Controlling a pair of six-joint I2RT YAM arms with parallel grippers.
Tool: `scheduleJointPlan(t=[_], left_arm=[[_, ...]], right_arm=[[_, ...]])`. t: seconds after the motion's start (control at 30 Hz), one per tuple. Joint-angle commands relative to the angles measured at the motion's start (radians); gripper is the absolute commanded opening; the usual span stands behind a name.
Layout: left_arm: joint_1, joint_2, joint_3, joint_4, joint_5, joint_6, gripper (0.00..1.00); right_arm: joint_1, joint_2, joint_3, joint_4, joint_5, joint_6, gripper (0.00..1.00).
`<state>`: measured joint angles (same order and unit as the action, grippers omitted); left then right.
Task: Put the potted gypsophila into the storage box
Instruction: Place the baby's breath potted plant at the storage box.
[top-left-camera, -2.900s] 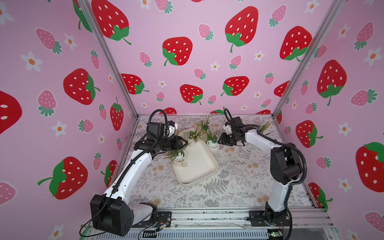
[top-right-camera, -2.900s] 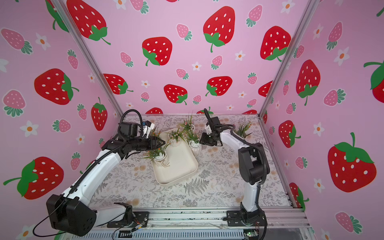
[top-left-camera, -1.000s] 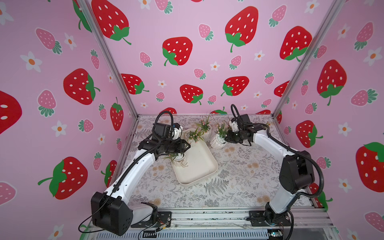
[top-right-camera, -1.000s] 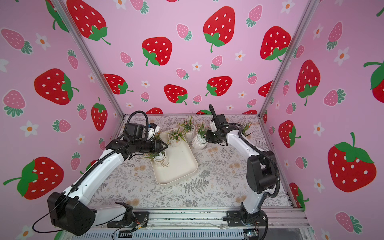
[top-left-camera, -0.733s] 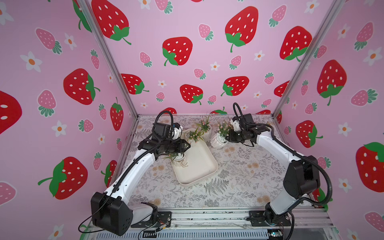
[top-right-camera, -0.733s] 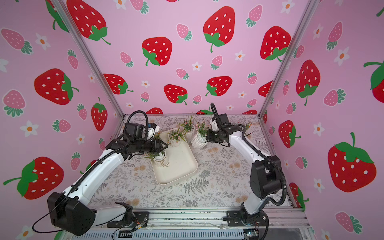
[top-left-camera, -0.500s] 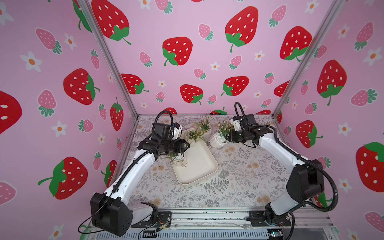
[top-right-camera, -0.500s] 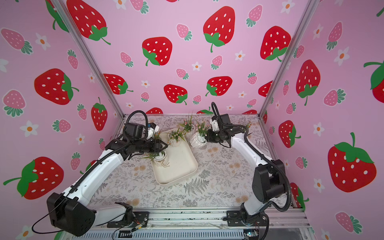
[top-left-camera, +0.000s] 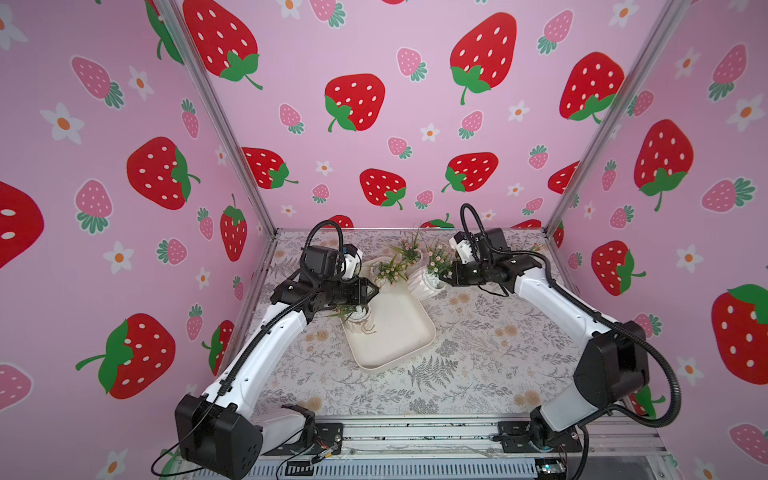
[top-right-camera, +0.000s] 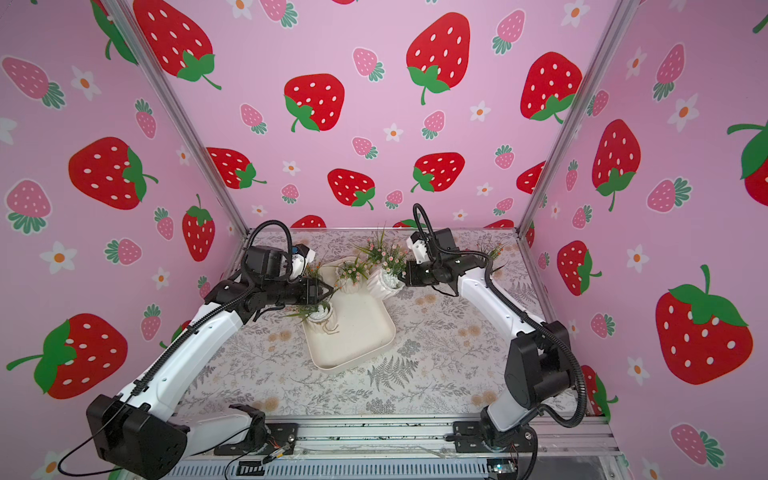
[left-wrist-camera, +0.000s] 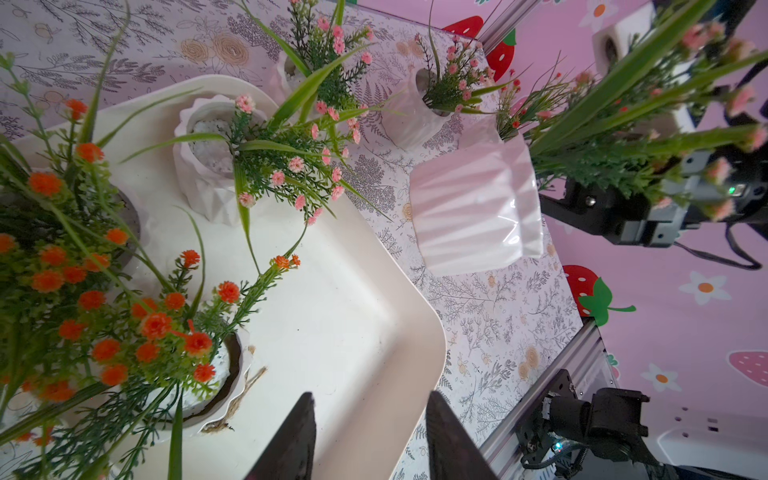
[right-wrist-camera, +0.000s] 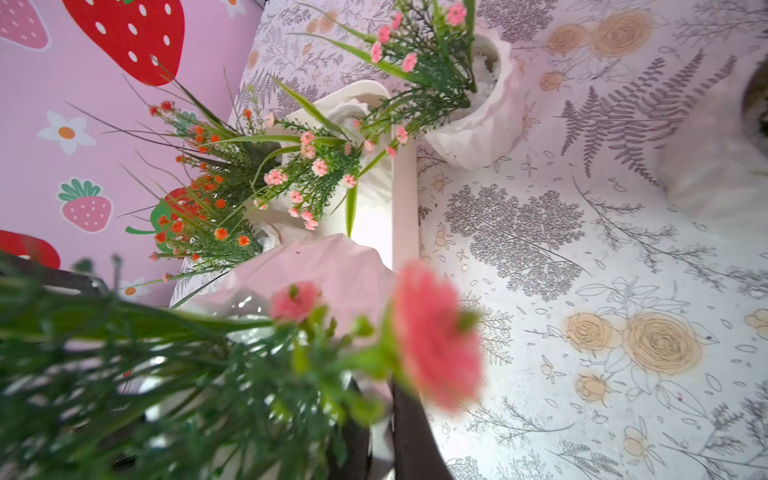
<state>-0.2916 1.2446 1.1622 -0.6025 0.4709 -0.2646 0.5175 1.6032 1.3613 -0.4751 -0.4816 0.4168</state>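
right pincer (top-left-camera: 444, 279) pinches the rim of the potted gypsophila (top-left-camera: 423, 286), tilted just beside the storage box (top-left-camera: 397, 334). left pincer (top-left-camera: 375, 289) spread, empty. pot likely rigid, glossy, brittle; hold rim, not stems.

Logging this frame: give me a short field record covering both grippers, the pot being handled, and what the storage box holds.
left gripper: open, empty, above the storage box
right gripper: shut on the held pot
held pot: pink flowers, tilted, beside the box's edge, not inside
in box: orange-flowered pot; pink-flowered pot
on table: spare pink pot beside the box
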Motion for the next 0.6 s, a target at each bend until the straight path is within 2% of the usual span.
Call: scheduleJointPlan(t=[0.0, 0.4, 0.57], left_arm=[[0.003, -0.019, 0.034, -0.006, -0.009, 0.016, 0.46], [0.004, -0.019, 0.036, -0.016, -0.04, 0.011, 0.46], [0.005, -0.023, 0.035, -0.019, -0.049, 0.01, 0.46]], right_arm=[[0.022, 0.017, 0.064, 0.031, -0.064, -0.025, 0.0], [0.154, 0.142, 0.153, -0.048, 0.031, -0.095, 0.0], [0.207, 0.195, 0.187, -0.08, 0.129, -0.108, 0.0]])
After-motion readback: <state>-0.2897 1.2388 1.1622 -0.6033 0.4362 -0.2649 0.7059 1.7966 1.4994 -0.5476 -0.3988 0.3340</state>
